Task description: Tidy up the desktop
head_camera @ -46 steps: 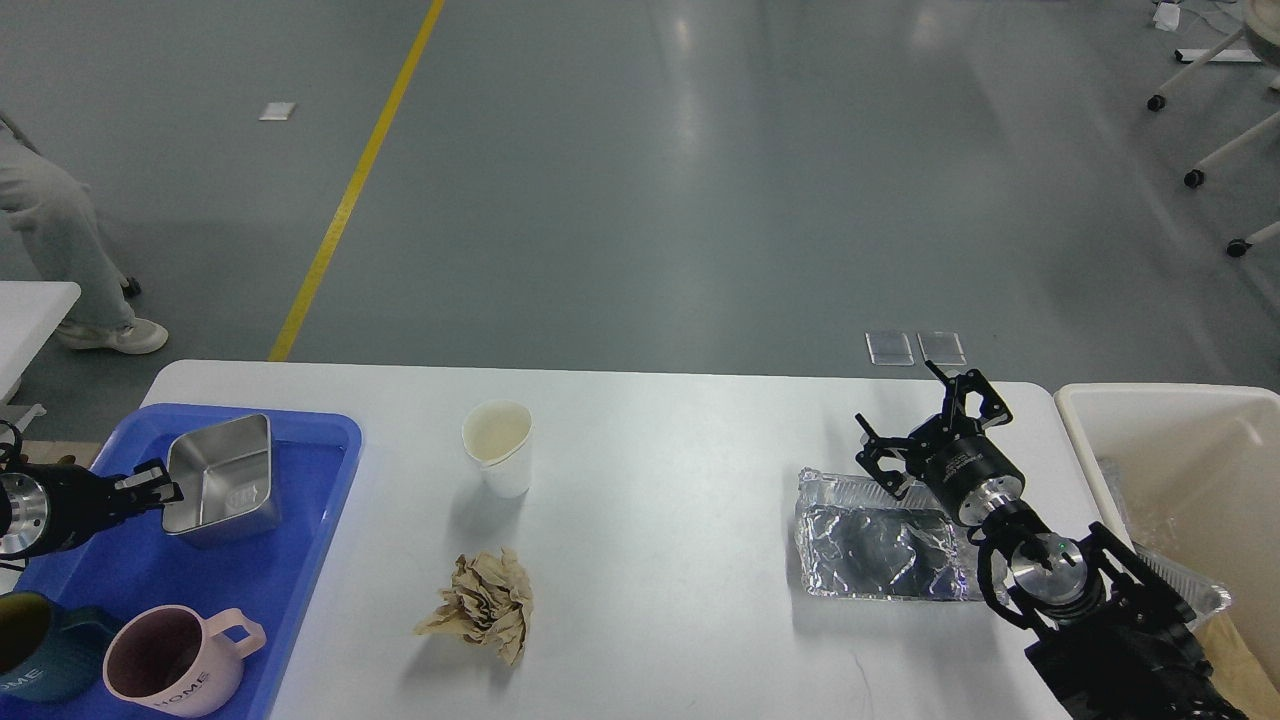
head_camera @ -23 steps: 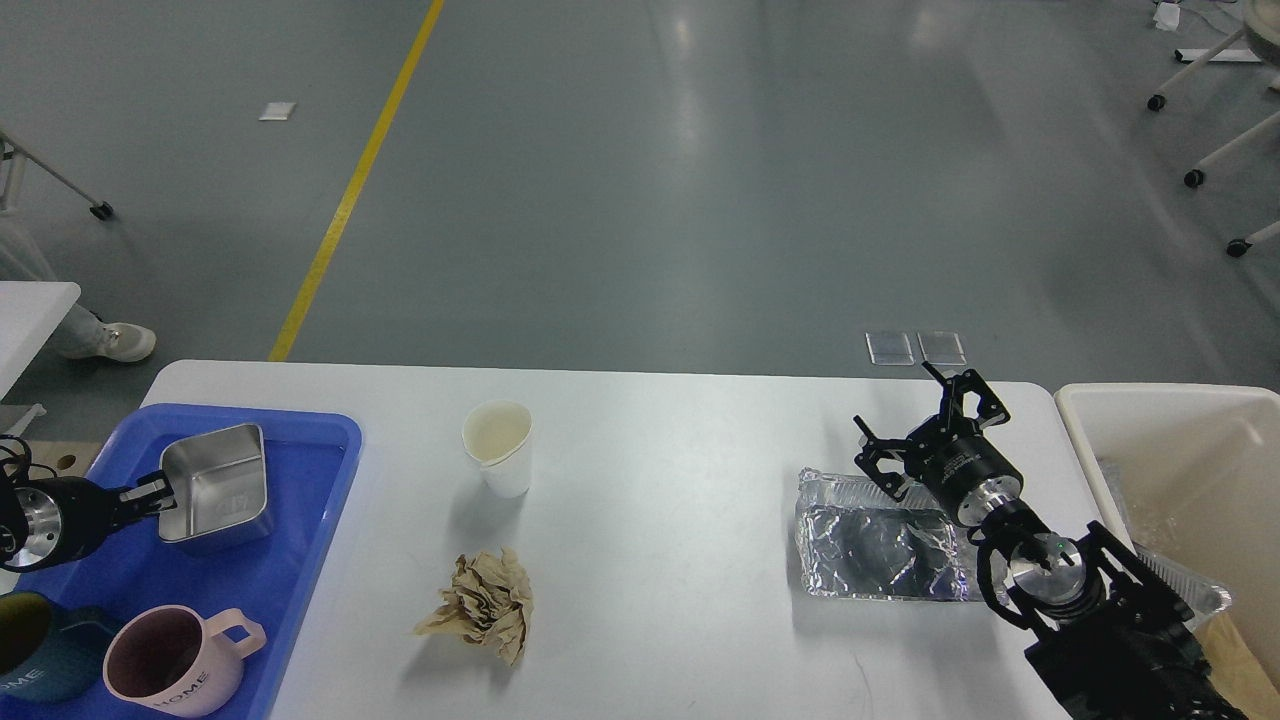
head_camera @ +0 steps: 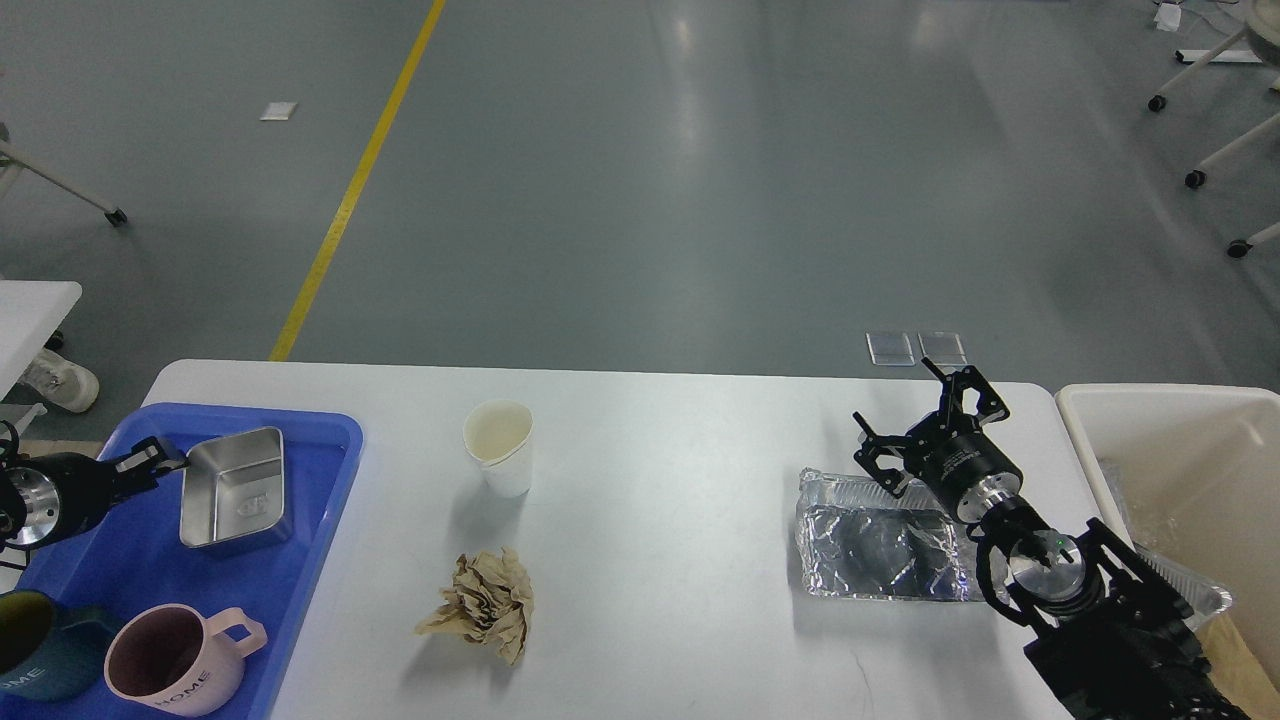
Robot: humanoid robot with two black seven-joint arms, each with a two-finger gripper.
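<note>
The white desktop [head_camera: 680, 480] carries a white paper cup [head_camera: 497, 445], a crumpled ball of brown paper [head_camera: 483, 603] and a foil tray [head_camera: 880, 540]. A steel box [head_camera: 235, 490] lies flat in the blue tray [head_camera: 100, 560] at the left. My left gripper [head_camera: 150, 463] is just left of the box, open and holding nothing. My right gripper [head_camera: 925, 415] is open and empty, over the far edge of the foil tray.
A pink mug [head_camera: 170, 670] and a dark blue mug [head_camera: 40, 660] stand at the near end of the blue tray. A cream-white bin [head_camera: 1180, 470] with crumpled foil and plastic in it stands beside the table's right end.
The steel box went from tilted in my left gripper to lying flat in the blue tray. My left gripper let go of it and stayed close beside it. The right arm barely moved.
</note>
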